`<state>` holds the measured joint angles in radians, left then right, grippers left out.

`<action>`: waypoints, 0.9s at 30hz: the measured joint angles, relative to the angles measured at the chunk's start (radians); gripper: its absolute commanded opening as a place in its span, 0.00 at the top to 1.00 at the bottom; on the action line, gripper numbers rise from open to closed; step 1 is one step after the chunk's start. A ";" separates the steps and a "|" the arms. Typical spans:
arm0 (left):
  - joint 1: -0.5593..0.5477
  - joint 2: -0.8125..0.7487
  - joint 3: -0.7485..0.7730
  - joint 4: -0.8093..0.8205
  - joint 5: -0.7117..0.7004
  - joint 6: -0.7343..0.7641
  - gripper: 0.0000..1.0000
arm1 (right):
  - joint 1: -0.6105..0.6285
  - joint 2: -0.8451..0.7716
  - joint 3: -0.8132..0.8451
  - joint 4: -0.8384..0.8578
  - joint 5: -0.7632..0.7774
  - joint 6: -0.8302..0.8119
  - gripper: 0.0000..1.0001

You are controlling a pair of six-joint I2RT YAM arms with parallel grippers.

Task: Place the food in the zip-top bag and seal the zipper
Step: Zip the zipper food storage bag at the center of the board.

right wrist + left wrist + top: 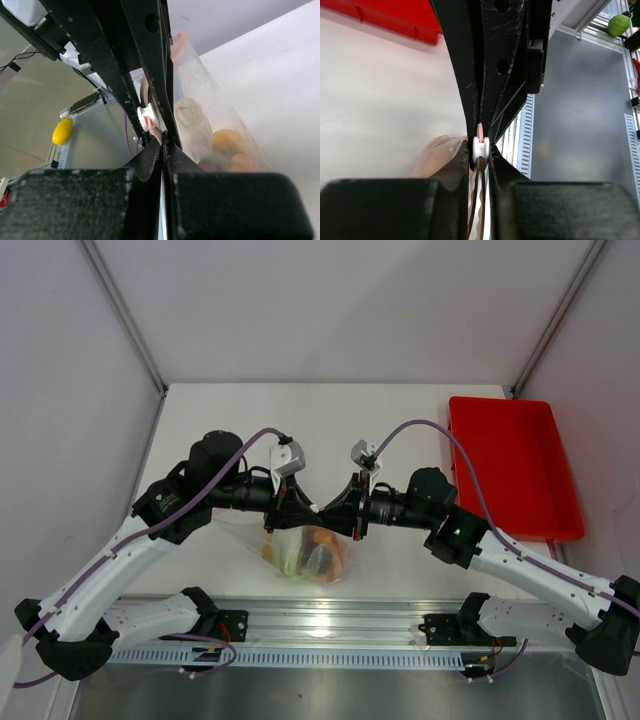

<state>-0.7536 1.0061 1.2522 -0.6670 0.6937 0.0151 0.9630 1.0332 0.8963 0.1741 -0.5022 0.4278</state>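
At the lower centre of the top view, the clear, crinkly zip-top bag [312, 555] holds lumpy toy foods [322, 558] near the white bench's [300, 420] front edge. Bare bench lies behind it, and the glossy red tray [510, 465] is well apart at the right. The left claw [290, 510] is closed narrowly on the pinkish zipper's white slider [480, 147], and the right claw [345, 512] is pinched flat on the same strip.

Links: left arm [130, 550] and right arm [530, 575] have white shells dotted with small dark screws; joints and bases are black and rounded
Cables: a purple cable [245, 440] loops at twelve o'clock of each wrist
Cameras: pale grey camera blocks [288, 457] sit at twelve o'clock of the grippers
Fingers: left gripper [481, 150] and right gripper [163, 142] are matt black, scuffed, with round holes
Marking: a small green light [459, 533], perhaps a status lamp, on the right arm's black joint at five o'clock of its wrist
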 measured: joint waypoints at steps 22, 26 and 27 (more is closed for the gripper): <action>0.051 -0.011 -0.009 -0.032 0.077 0.005 0.74 | 0.006 0.085 0.181 -0.278 -0.077 -0.246 1.00; 0.058 -0.018 -0.011 -0.031 0.076 0.001 0.65 | 0.006 0.085 0.181 -0.268 -0.079 -0.246 1.00; 0.061 -0.022 -0.014 -0.027 0.076 -0.001 0.65 | 0.007 0.085 0.180 -0.264 -0.078 -0.245 1.00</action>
<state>-0.6930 0.9840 1.2381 -0.6937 0.7700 0.0143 0.9699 1.1187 1.0763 -0.0895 -0.5800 0.1829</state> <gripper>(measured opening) 0.344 0.251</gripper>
